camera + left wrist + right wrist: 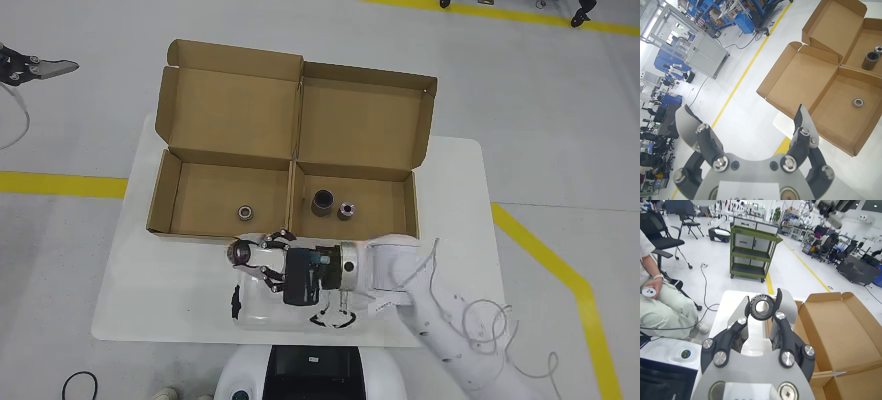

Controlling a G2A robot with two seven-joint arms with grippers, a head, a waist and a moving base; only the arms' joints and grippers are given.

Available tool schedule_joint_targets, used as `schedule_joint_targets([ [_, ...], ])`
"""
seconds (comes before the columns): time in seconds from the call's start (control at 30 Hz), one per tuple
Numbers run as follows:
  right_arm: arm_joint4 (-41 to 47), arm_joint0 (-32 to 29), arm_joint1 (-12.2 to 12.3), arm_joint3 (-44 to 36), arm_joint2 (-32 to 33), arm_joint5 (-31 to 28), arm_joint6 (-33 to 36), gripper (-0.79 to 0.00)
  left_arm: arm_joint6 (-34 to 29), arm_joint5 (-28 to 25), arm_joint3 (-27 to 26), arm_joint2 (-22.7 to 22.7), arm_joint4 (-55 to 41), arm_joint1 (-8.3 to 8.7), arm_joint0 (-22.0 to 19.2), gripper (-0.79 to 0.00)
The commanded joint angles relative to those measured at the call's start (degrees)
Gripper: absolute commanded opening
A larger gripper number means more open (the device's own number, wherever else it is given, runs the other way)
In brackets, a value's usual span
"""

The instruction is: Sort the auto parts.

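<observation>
Left pincer [743, 111] hangs wide open, well away from the bench [150, 300]. Right pincer [762, 300] clamps a bearing [770, 312], bore facing its wrist. The left box [205, 200], holding a like bearing [244, 212], sits just beside its tips, so this arm is nearer.

Right gripper [762, 306] is clamped on a bearing [770, 312], fingers level, just in front of the left box's [230, 110] near wall. The right forearm angles away from that wall. Left gripper [743, 113] is spread wide, holding nothing, well off that box's left side.
</observation>
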Motion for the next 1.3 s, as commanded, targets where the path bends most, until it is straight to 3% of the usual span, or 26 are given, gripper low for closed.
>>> schedule_joint_targets([
  [0.0,2.53,0.64,-0.03,0.32,0.89,-0.22,-2.05,-0.785,0.0,0.0,0.0,0.0,0.0,0.0,0.0,0.0],
  [0.27,4.22,3.55,0.11,-1.4,4.11,-0.52,-6.94,-0.785,0.0,0.0,0.0,0.0,0.0,0.0,0.0,0.0],
  [0.77,7.34,8.47,0.01,-5.73,6.14,-0.14,-6.96,-0.785,0.0,0.0,0.0,0.0,0.0,0.0,0.0,0.0],
  [1.27,5.08,7.55,0.2,-5.13,5.53,1.81,-4.47,-0.785,0.0,0.0,0.0,0.0,0.0,0.0,0.0,0.0],
])
